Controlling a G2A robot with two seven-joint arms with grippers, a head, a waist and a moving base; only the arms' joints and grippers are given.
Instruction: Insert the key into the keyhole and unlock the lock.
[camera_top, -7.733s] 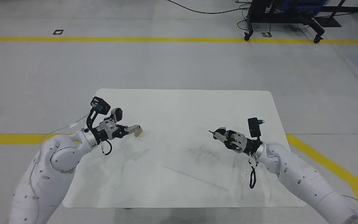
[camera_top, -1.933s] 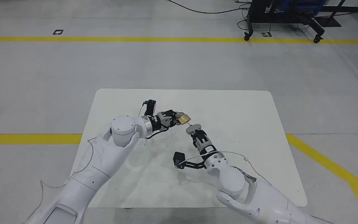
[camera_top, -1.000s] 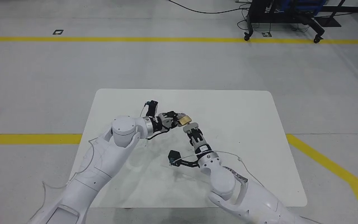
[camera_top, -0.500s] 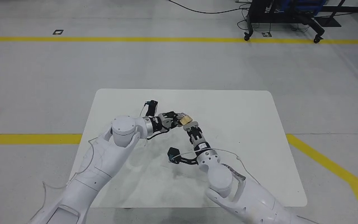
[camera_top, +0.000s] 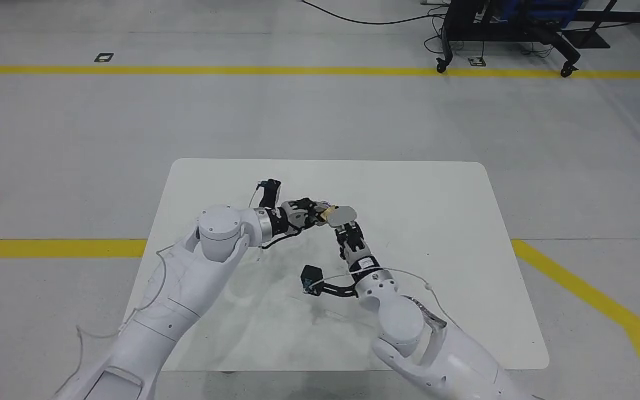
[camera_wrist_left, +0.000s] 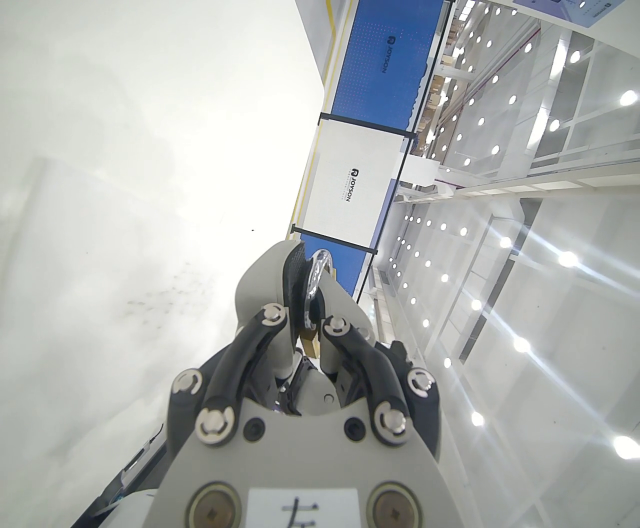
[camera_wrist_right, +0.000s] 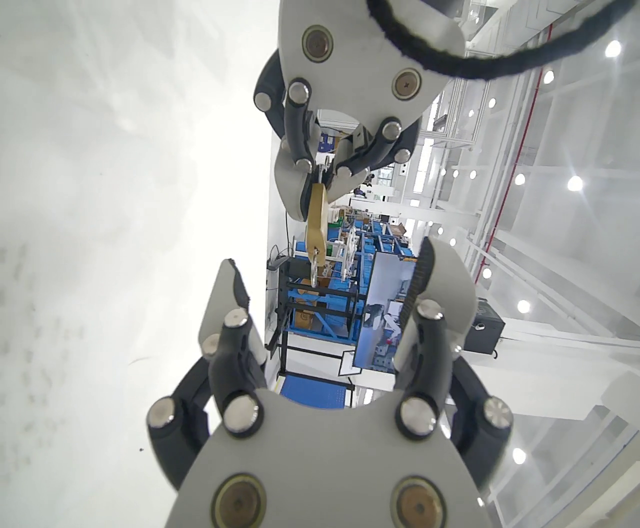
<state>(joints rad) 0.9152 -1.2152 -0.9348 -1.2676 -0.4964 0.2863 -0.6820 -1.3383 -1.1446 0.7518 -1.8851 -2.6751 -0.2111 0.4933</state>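
A brass padlock (camera_top: 325, 212) hangs in the air over the middle of the white table (camera_top: 440, 300), and my left gripper (camera_top: 312, 211) is shut on its shackle end. In the right wrist view the padlock (camera_wrist_right: 316, 220) points at my right gripper (camera_wrist_right: 330, 272), and a small silver key (camera_wrist_right: 314, 267) sticks out of its near end. The right gripper (camera_top: 342, 222) is open, with one finger on each side of the key and touching neither key nor lock. The left gripper (camera_wrist_left: 306, 280) shows the lock's metal pinched between its pads.
Both forearms cross the table's near half and meet at its centre. The table's right half and far edge carry nothing. A black wheeled frame (camera_top: 500, 30) and cables stand on the floor far behind, beyond a yellow floor line (camera_top: 200, 70).
Over the last second the right gripper slid up to the lock, its fingers now flanking the key end. Long before, the arms were far apart. The left gripper has kept hold of the lock.
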